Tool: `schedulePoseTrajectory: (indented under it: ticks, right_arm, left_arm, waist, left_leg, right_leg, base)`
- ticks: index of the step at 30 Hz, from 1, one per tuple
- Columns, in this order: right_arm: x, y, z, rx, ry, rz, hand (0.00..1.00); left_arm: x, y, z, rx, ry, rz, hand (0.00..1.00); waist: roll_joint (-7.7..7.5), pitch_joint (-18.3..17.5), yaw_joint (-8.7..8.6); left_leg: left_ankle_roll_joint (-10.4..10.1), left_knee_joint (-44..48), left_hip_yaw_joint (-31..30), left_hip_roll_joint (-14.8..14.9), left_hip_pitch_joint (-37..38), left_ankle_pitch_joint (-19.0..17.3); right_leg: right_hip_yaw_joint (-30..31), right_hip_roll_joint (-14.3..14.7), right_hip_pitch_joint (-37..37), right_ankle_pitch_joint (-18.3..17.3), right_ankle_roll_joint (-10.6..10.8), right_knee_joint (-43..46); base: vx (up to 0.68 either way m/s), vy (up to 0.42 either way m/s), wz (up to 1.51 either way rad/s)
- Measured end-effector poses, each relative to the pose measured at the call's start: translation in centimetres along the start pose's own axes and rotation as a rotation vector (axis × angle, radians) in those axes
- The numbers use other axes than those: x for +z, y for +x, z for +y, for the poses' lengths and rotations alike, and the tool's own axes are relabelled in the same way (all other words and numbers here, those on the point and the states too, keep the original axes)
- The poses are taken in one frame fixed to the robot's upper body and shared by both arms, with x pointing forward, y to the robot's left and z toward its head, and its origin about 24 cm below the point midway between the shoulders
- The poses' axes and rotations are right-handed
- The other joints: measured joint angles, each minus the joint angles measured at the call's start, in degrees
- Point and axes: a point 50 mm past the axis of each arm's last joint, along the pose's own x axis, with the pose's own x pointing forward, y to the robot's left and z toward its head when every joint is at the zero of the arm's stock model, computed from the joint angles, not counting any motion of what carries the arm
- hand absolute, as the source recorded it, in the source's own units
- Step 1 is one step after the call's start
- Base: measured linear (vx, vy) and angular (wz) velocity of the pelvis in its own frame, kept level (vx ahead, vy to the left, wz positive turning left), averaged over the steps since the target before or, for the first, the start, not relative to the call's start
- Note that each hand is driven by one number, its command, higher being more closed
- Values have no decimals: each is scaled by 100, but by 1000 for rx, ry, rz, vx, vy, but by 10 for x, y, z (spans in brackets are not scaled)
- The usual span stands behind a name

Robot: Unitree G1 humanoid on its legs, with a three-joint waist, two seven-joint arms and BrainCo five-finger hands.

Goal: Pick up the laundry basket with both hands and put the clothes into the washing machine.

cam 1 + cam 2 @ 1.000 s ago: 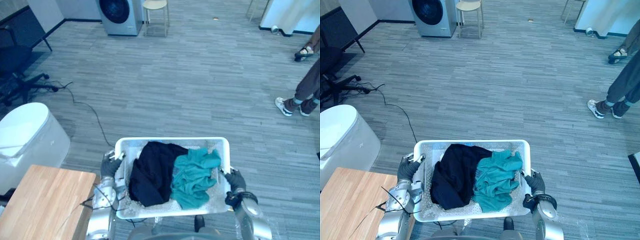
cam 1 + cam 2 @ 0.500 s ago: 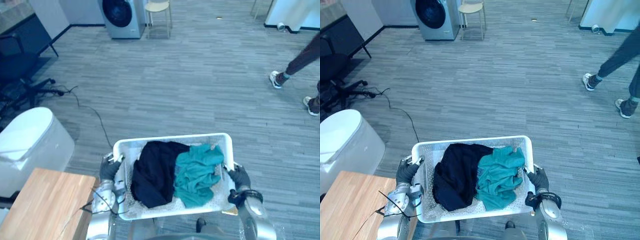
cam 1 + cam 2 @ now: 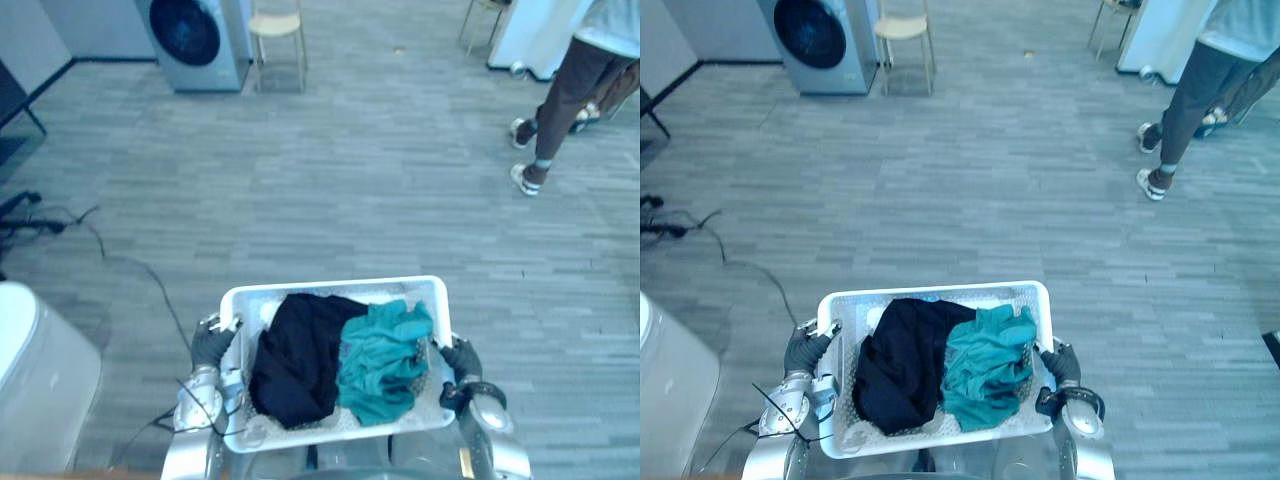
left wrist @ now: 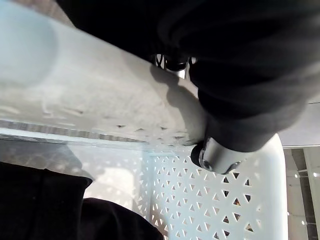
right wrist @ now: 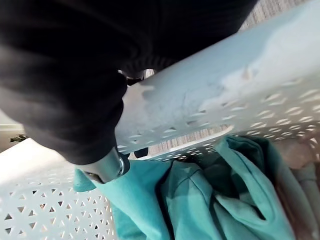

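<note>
1. Laundry basket [image 3: 330, 288], left eye view: white and perforated, it is carried off the grey plank floor [image 3: 350, 180], close in front of the robot. The left hand [image 3: 210, 345] clasps its left rim and the right hand [image 3: 460, 358] clasps its right rim. A dark garment [image 3: 300, 355] fills the left half, and a teal garment [image 3: 385, 350] lies touching it on the right.
2. Right eye view: the washing machine [image 3: 815, 45] stands well apart at the far left, its round door facing the room, with a stool [image 3: 902, 35] just beside it. A person [image 3: 1200, 90] stands at the far right. A white bin [image 3: 670, 390] sits near the robot's left.
3. Left wrist view: the dark cover wraps over the basket's rim, and a finger [image 4: 217, 155] hooks down inside the wall, so the fingers are clenched on the rim. The dark garment lies below.
4. Right wrist view: this hand is likewise folded over the rim, with one finger [image 5: 107, 167] curled inside, just beside the teal garment.
</note>
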Motion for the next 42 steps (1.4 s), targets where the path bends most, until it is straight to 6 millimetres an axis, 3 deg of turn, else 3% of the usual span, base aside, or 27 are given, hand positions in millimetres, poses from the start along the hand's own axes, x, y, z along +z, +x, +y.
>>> schedulePoseTrajectory:
  ticks: [4,5,6,7,8,9,10,11,12,14,15,17,18,21,22,23,25,28,29,31,32,33,35,37,39,41,42]
  right_arm:
    - [18,-8,-6,-14,-1,-87,100]
    - [19,-7,-6,-14,-3,-89,100]
    - [18,-8,-7,-14,-6,-83,100]
    - [15,-9,-9,-15,-9,-74,100]
    - [17,-5,-15,-15,-18,-71,100]
    - [20,-2,-18,-13,-11,-76,100]
    - [20,-3,-22,-14,-15,-73,100]
    - [14,-10,-28,-16,-20,-57,100]
    - [12,-15,-28,-24,-12,-54,100]
    - [16,-11,-23,-20,11,-87,100]
    - [18,-9,-18,-11,18,-93,100]
    - [18,-8,-12,7,10,-94,100]
    - [20,-6,-12,11,-6,-97,100]
    - [26,4,-14,19,-44,-103,100]
    - [29,8,-14,25,-52,-105,100]
    - [26,11,-14,20,-52,-93,100]
    - [23,15,-10,19,-35,-82,100]
    - [23,15,-7,13,-28,-86,100]
    - [22,14,-8,2,-34,-87,100]
    - [20,13,-8,1,-33,-87,100]
    - [18,12,-6,-1,-34,-78,100]
    - [13,10,-6,-3,-34,-65,100]
    - [12,9,-5,0,-30,-61,100]
    - [15,6,-4,1,-34,-80,100]
    - [11,4,-2,7,-59,-64,100]
    - [9,1,-9,-6,-91,-53,100]
    - [8,0,-9,-5,-92,-50,100]
  left_arm:
    - [9,5,-6,-31,-6,-45,100]
    - [11,6,-8,-38,-6,-54,100]
    - [11,7,-9,-40,-8,-56,100]
    - [8,7,-10,-42,-9,-41,100]
    - [-2,7,-17,-38,-45,3,100]
    - [-3,11,-24,-39,-76,15,100]
    - [-3,12,-29,-43,-91,18,100]
    - [-12,4,-27,-30,-104,47,100]
    - [-11,0,-27,-41,-97,40,100]
    - [-4,-3,-22,-31,-98,-4,100]
    - [-3,-1,-19,-25,-88,-10,100]
    - [-3,-1,-12,-14,-70,-11,100]
    - [-7,-2,-9,-2,-73,7,100]
    - [-11,-4,-10,12,-101,21,100]
    - [-11,-4,-11,14,-111,24,100]
    - [-12,-3,-11,18,-114,29,100]
    - [-7,4,-14,20,-124,13,100]
    - [-7,5,-13,15,-104,17,100]
    - [-7,5,-14,4,-95,19,100]
    - [-6,6,-12,-3,-73,12,100]
    - [-7,6,-10,0,-57,15,100]
    - [-8,6,-9,6,-44,22,100]
    - [-8,6,-7,12,-39,22,100]
    - [-6,6,-5,10,-26,16,100]
    - [-15,2,-1,25,-18,55,100]
    - [-24,-6,-6,37,-56,89,100]
    - [-25,-6,-6,44,-62,94,100]
  waist:
    - [234,-98,-265]
    - [279,-108,-275]
    - [133,-227,-292]
    - [190,-281,-329]
    - [642,-325,-266]
    - [595,-275,-283]
    - [491,-176,-348]
    - [500,-191,-359]
    - [502,-288,-356]
    - [753,-260,-194]
    - [657,-215,-109]
    - [374,-107,30]
    - [295,-58,96]
    - [230,-30,193]
    - [331,-60,188]
    - [307,-114,207]
    - [90,-180,54]
    - [-70,-165,113]
    - [-112,-165,101]
    - [-107,-164,-2]
    - [-62,-149,-6]
    - [35,-157,-4]
    - [63,-164,-4]
    - [47,-185,-31]
    - [-125,-344,18]
    - [118,-468,59]
    - [81,-447,118]
  left_leg:
    - [-190,-1420,-275,166,1314,105]
    - [-193,-1501,-260,210,1512,103]
    - [-216,-1510,-274,209,1746,91]
    - [-250,-1414,-360,246,1867,71]
    - [-486,-902,-503,591,1833,220]
    - [-758,-80,-545,496,1540,1019]
    - [-762,349,-497,410,1454,1707]
    - [-788,1560,-92,571,1129,3900]
    - [-826,2283,27,772,819,4242]
    - [34,4400,652,1820,-458,2822]
    - [142,4474,784,1853,-729,2578]
    - [131,4181,949,1704,-1372,1872]
    - [-204,3266,942,1500,-1788,1509]
    - [-653,584,703,1023,-2031,1535]
    - [-994,-759,524,946,-2033,1833]
    - [-787,-1061,625,796,-1881,2744]
    - [31,-252,770,523,-2026,2120]
    - [261,258,996,332,-1629,1499]
    - [337,27,1052,153,-1126,1232]
    - [433,-218,1031,-46,-508,976]
    - [429,-498,1027,-99,-65,942]
    - [426,-862,975,-86,397,944]
    - [339,-1047,935,-63,639,920]
    - [-64,-1092,843,-18,806,699]
    - [-362,-838,662,-127,835,499]
    - [-414,-421,619,134,747,530]
    - [-493,-279,578,199,632,432]
  right_leg:
    - [-1184,465,-617,14,-173,-3221]
    - [-1228,606,-679,409,-244,-4148]
    - [-1203,805,-611,1431,-511,-5139]
    - [-1157,878,-524,2174,-652,-5230]
    - [-1367,1168,-474,1902,-810,-4851]
    - [-1360,990,-509,1421,-838,-4171]
    - [-1454,788,-513,1152,-1012,-3581]
    - [-1810,828,-113,711,-957,-3550]
    - [-1873,990,214,943,-1057,-4241]
    - [-1695,1448,871,263,-1135,-4355]
    - [-1578,1414,1043,130,-1100,-4370]
    - [-1303,1233,1586,-80,-919,-4580]
    - [-1095,1089,2032,-210,-737,-4842]
    - [-762,754,2480,-477,-356,-4994]
    - [-654,666,2762,-647,-140,-5129]
    - [-476,501,3016,-833,56,-5198]
    - [-162,130,3153,-589,225,-5023]
    - [207,-126,2716,-39,716,-3342]
    - [380,-261,2329,618,1012,-2052]
    - [324,-362,1560,675,888,-209]
    - [145,-361,1209,415,521,146]
    - [-259,-359,885,86,222,-175]
    - [-510,-357,701,-95,166,-828]
    - [-864,-230,606,-118,153,-2720]
    - [-940,-66,718,772,105,-4291]
    - [-971,164,1147,885,61,-4925]
    - [-946,176,1260,938,59,-5112]
  base:
    - [732,74,42]
    - [1017,19,51]
    - [872,-9,41]
    - [885,-11,6]
    - [828,11,-7]
    - [807,14,-10]
    - [858,-138,23]
    - [628,-208,23]
    - [520,-266,10]
    - [509,-98,-44]
    - [753,8,-62]
    - [658,77,-40]
    - [660,159,-42]
    - [650,264,-57]
    - [690,369,-53]
    - [697,368,-42]
    - [822,428,2]
    - [686,380,-16]
    - [589,284,3]
    - [546,202,10]
    - [560,144,1]
    - [537,125,0]
    - [390,50,19]
    - [414,-1,34]
    - [389,-41,17]
    - [362,-4,-7]
    - [349,36,-19]
